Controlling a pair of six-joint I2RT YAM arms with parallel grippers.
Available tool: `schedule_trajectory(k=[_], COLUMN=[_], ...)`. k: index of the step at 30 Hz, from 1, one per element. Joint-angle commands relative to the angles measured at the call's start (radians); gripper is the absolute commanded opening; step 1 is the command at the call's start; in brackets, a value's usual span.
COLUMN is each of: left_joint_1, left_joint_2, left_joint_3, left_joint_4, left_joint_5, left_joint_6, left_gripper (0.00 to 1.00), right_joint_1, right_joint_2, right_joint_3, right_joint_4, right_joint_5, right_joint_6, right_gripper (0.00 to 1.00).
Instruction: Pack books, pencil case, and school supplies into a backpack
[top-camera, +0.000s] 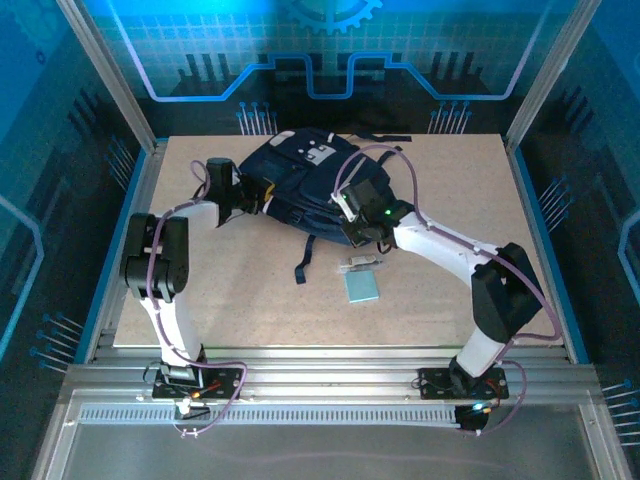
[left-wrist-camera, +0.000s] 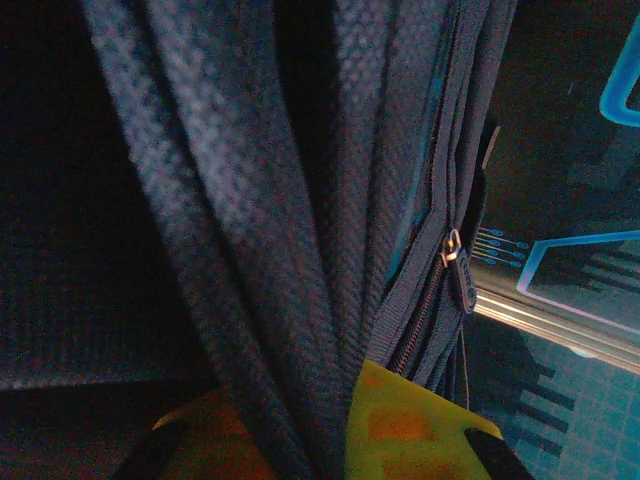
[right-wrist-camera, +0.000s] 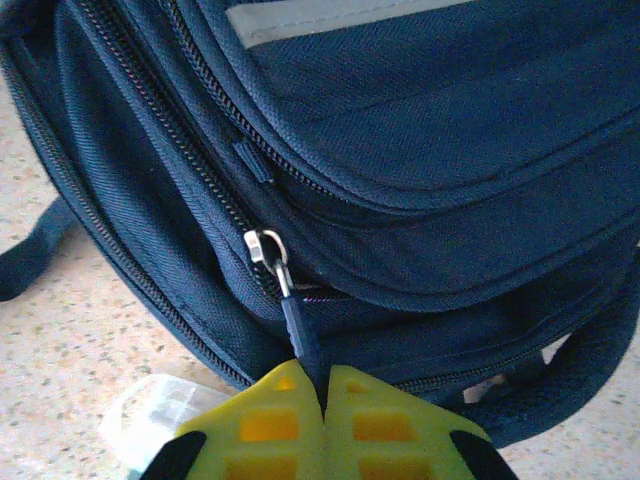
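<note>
The left pincer (left-wrist-camera: 335, 445) sits at the backpack's (top-camera: 295, 175) left side, clenched on a bunch of its navy fabric. The folds rise from between the yellow fingers (left-wrist-camera: 410, 430) in the left wrist view, and a closed zip with a small metal puller (left-wrist-camera: 455, 255) runs just right of them.

The backpack lies flat on the far middle of the surface (top-camera: 230, 300), white-grey patch facing up. A dark strap (top-camera: 305, 258) trails from its near edge toward the arms.

At the backpack's near right side the right pincer (right-wrist-camera: 325, 400) is clenched on the dark zipper pull (right-wrist-camera: 300, 340). The pull hangs from a silvery slider (right-wrist-camera: 265, 245) on the seam.

Near the backpack's near right corner, apart from it, a clear, whitish plastic case lies on the surface. A small light-blue pad (top-camera: 361, 286) lies just nearer the arms than the case. Both are outside the backpack.
</note>
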Motion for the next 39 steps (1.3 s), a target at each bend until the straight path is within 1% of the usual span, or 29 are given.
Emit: schedule_trajectory(k=[1, 2, 4, 7, 8, 13, 15, 21, 24, 27, 29, 31, 33, 35, 36, 37, 38, 39], left_joint_1=[0.074, 0.072, 0.069, 0.063, 0.061, 0.052, 0.049, 0.048, 0.048, 0.049, 0.049, 0.049, 0.05, 0.053, 0.055, 0.06, 0.063, 0.067], left_joint_2=[-0.032, -0.047, -0.072, -0.093, -0.093, -0.093, -0.093, -0.091, -0.092, -0.09, -0.089, -0.086, -0.084, -0.08, -0.075, -0.07, -0.068, -0.07], left_joint_3=[0.0, -0.017, -0.046, -0.075, -0.075, -0.07, -0.07, -0.074, -0.08, -0.085, -0.088, -0.089, -0.087, -0.079, -0.07, -0.062, -0.058, -0.055], left_joint_4=[0.028, 0.034, 0.049, 0.068, 0.065, 0.063, 0.064, 0.064, 0.065, 0.07, 0.075, 0.08, 0.077, 0.068, 0.053, 0.044, 0.038, 0.027], left_joint_5=[-0.061, -0.063, -0.063, -0.061, -0.06, -0.053, -0.054, -0.052, -0.053, -0.054, -0.052, -0.049, -0.048, -0.048, -0.047, -0.04, -0.032, -0.024], left_joint_6=[0.067, 0.068, 0.065, 0.06, 0.062, 0.064, 0.062, 0.059, 0.055, 0.054, 0.048, 0.044, 0.047, 0.059, 0.069, 0.074, 0.074, 0.074], left_gripper=[0.0, 0.0, 0.0, 0.0, 0.0, 0.0, 0.0, 0.0, 0.0, 0.0, 0.0, 0.0, 0.0, 0.0, 0.03, 0.14, 0.29, 0.48], right_joint_1=[-0.06, -0.066, -0.09, -0.134, -0.143, -0.154, -0.147, -0.094, -0.065, -0.046, -0.035, -0.028, -0.033, -0.039, -0.042, -0.046, -0.052, -0.058], right_joint_2=[-0.043, -0.053, -0.067, -0.08, -0.08, -0.037, -0.004, 0.099, 0.143, 0.179, 0.194, 0.177, 0.151, 0.144, 0.146, 0.154, 0.165, 0.178], right_joint_3=[0.023, 0.024, 0.024, 0.008, 0.003, -0.003, 0.008, 0.057, 0.088, 0.103, 0.119, 0.12, 0.126, 0.152, 0.163, 0.172, 0.18, 0.19], right_joint_4=[-0.13, -0.13, -0.127, -0.093, -0.078, -0.006, 0.01, 0.035, 0.025, 0.03, 0.011, 0.005, -0.008, -0.037, -0.046, -0.047, -0.049, -0.049], right_joint_5=[-0.032, -0.087, -0.201, -0.367, -0.403, -0.519, -0.531, -0.521, -0.492, -0.494, -0.451, -0.411, -0.403, -0.389, -0.377, -0.374, -0.375, -0.373], right_joint_6=[0.072, 0.085, 0.119, 0.173, 0.188, 0.266, 0.3, 0.32, 0.313, 0.311, 0.301, 0.284, 0.265, 0.234, 0.219, 0.205, 0.196, 0.19], right_gripper=[0.15, 0.25, 0.39, 0.55, 0.57, 0.61, 0.62, 0.59, 0.57, 0.51, 0.47, 0.47, 0.5, 0.58, 0.61, 0.63, 0.64, 0.65])
